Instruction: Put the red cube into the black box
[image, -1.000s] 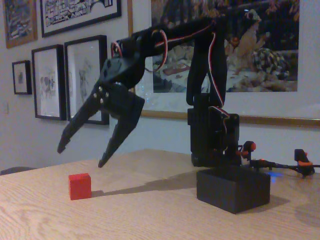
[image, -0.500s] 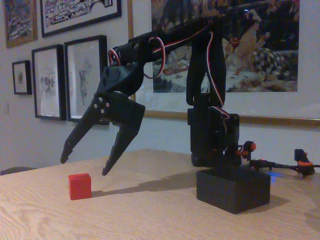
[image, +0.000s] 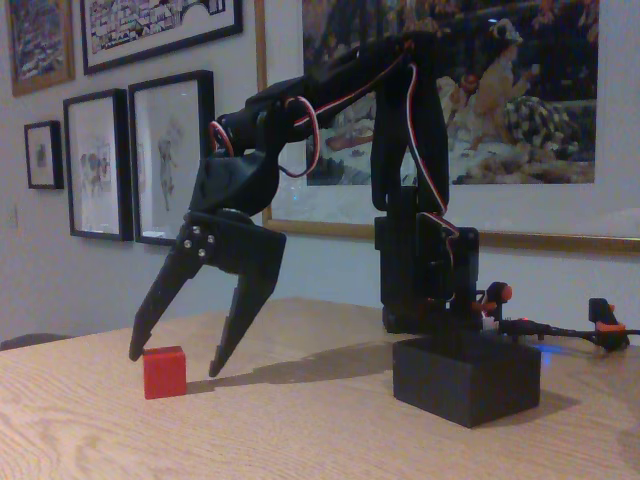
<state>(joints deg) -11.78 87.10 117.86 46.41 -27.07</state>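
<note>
The red cube sits on the wooden table at the left in the fixed view. My black gripper is open and hangs right over it, one fingertip by the cube's upper left corner and the other just to its right near the tabletop. The cube lies between the two fingers, whether they touch it I cannot tell. The black box stands on the table to the right, in front of the arm's base, well apart from the cube.
Framed pictures hang on the wall behind. Cables and small orange-red knobs lie by the arm's base at the right. Bare tabletop stretches between the cube and the box.
The gripper has come down and tilted more upright, its open fingers dropping from above the cube to either side of it. The cube has shifted slightly to the right and the box has stayed in place.
</note>
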